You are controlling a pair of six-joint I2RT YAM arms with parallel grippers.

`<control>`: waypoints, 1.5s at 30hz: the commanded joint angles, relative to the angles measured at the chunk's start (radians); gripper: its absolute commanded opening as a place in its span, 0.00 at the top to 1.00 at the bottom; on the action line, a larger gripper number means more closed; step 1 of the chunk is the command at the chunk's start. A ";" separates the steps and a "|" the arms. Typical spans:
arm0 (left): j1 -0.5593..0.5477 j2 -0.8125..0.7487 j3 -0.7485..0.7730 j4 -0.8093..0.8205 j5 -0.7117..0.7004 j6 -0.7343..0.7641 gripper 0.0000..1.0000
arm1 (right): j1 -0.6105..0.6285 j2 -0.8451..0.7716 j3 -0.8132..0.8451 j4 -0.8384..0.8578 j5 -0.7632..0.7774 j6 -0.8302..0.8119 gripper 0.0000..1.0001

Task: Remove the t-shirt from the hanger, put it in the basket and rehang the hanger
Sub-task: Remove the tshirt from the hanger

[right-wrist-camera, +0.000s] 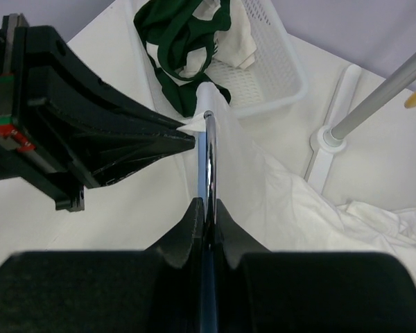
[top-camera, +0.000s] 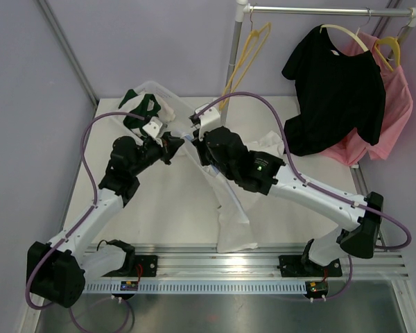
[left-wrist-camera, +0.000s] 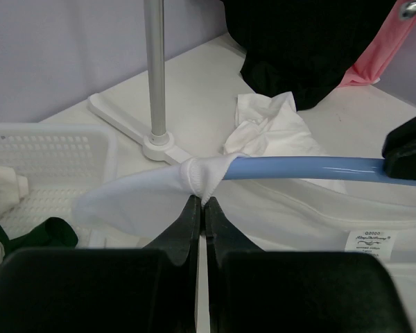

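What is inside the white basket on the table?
The basket holds a dark green and white garment and a cream cloth. Whatever lies beneath them is covered and cannot be seen.

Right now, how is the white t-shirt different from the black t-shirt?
The white t-shirt is held up over the table by the grippers; the black t-shirt hangs from the rail. The white t-shirt is on a blue hanger, pinched by the left gripper; the black t-shirt is on a cream hanger that nothing grips. Both are on hangers.
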 commanded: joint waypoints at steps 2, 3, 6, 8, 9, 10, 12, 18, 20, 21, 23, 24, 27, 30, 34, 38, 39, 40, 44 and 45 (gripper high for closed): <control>0.002 -0.078 0.032 0.020 -0.007 0.032 1.00 | 0.009 0.100 0.192 -0.126 0.094 0.031 1.00; 0.002 -0.089 0.038 0.009 -0.007 0.032 1.00 | 0.011 0.117 0.264 -0.171 0.097 0.051 1.00; 0.001 -0.113 0.081 -0.064 -0.014 0.032 1.00 | 0.011 0.177 0.411 -0.338 0.079 0.078 1.00; 0.001 -0.135 0.131 -0.103 -0.020 0.056 1.00 | 0.015 0.205 0.476 -0.421 0.080 0.079 1.00; 0.001 -0.146 0.142 -0.126 -0.026 0.058 1.00 | 0.017 0.214 0.543 -0.447 0.085 0.072 1.00; -0.001 -0.158 0.154 -0.129 -0.031 0.058 1.00 | 0.017 0.226 0.582 -0.509 0.091 0.071 1.00; -0.001 -0.190 0.165 -0.137 -0.040 0.067 1.00 | 0.019 0.263 0.709 -0.573 0.120 0.066 1.00; -0.005 -0.183 0.318 -0.230 -0.050 0.055 1.00 | 0.022 0.341 0.931 -0.709 0.152 0.040 1.00; -0.005 -0.149 0.398 -0.298 -0.039 0.044 1.00 | 0.025 0.376 0.987 -0.717 0.164 0.031 1.00; -0.005 -0.130 0.444 -0.328 -0.027 0.044 1.00 | 0.029 0.387 1.046 -0.729 0.172 0.017 1.00; -0.009 -0.127 0.463 -0.310 -0.028 0.003 1.00 | 0.029 0.418 1.093 -0.743 0.200 0.011 1.00; -0.018 -0.127 0.475 -0.304 -0.043 -0.002 1.00 | 0.031 0.421 1.094 -0.742 0.203 0.011 1.00; -0.053 -0.112 0.513 -0.341 -0.057 0.000 1.00 | 0.034 0.430 1.090 -0.722 0.201 0.014 1.00; -0.097 -0.104 0.492 -0.356 -0.028 -0.002 1.00 | 0.040 0.407 1.026 -0.639 0.227 0.016 1.00; -0.169 -0.127 0.445 -0.344 -0.054 0.027 1.00 | 0.038 0.358 0.926 -0.545 0.252 0.014 1.00; -0.231 -0.126 0.418 -0.345 -0.071 0.032 1.00 | 0.042 0.328 0.829 -0.486 0.261 0.020 1.00; -0.237 -0.123 0.412 -0.347 -0.074 0.032 1.00 | 0.043 0.315 0.803 -0.440 0.267 0.019 1.00; -0.245 -0.118 0.408 -0.347 -0.076 0.032 1.00 | 0.046 0.303 0.773 -0.411 0.281 0.016 1.00; -0.310 -0.107 0.348 -0.359 -0.089 0.038 0.99 | 0.051 0.185 0.566 -0.224 0.313 -0.029 1.00; -0.326 -0.112 0.336 -0.356 -0.105 0.064 0.97 | 0.052 0.162 0.533 -0.155 0.315 -0.038 1.00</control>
